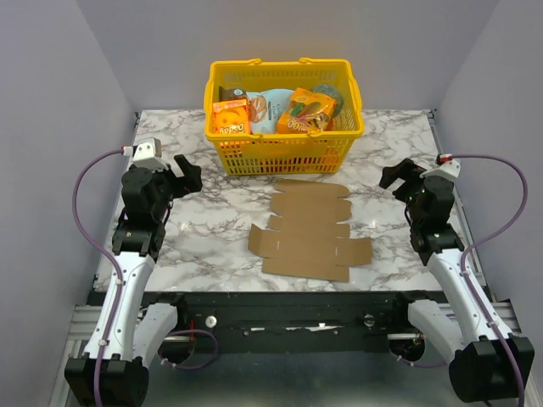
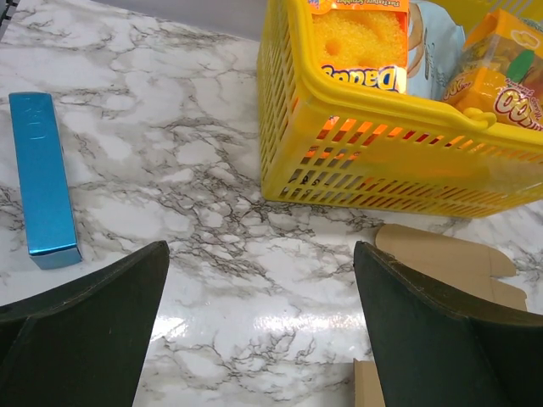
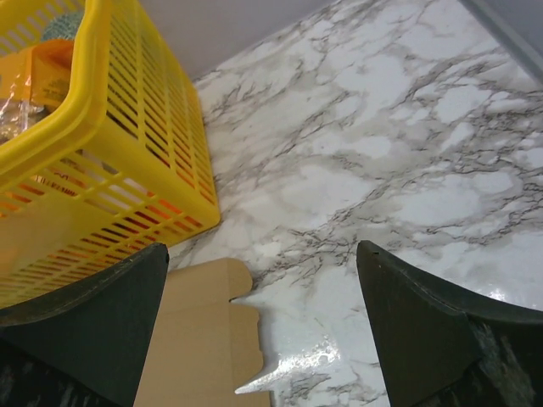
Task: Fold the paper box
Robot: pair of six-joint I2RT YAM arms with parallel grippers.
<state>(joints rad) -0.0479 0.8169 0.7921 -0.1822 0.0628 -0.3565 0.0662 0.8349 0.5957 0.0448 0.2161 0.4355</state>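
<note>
The paper box (image 1: pixel 310 231) is a flat, notched brown cardboard sheet lying on the marble table in front of the yellow basket. Its left edge shows in the left wrist view (image 2: pixel 450 259) and its right flaps show in the right wrist view (image 3: pixel 204 339). My left gripper (image 1: pixel 188 175) is open and empty, held above the table left of the sheet. My right gripper (image 1: pixel 397 176) is open and empty, held above the table right of the sheet. Neither touches the cardboard.
A yellow basket (image 1: pixel 284 144) with orange snack boxes (image 1: pixel 231 119) and other packs stands at the back centre. A slim blue box (image 2: pixel 42 178) lies on the table left of the basket, seen only in the left wrist view. The grey walls enclose the table.
</note>
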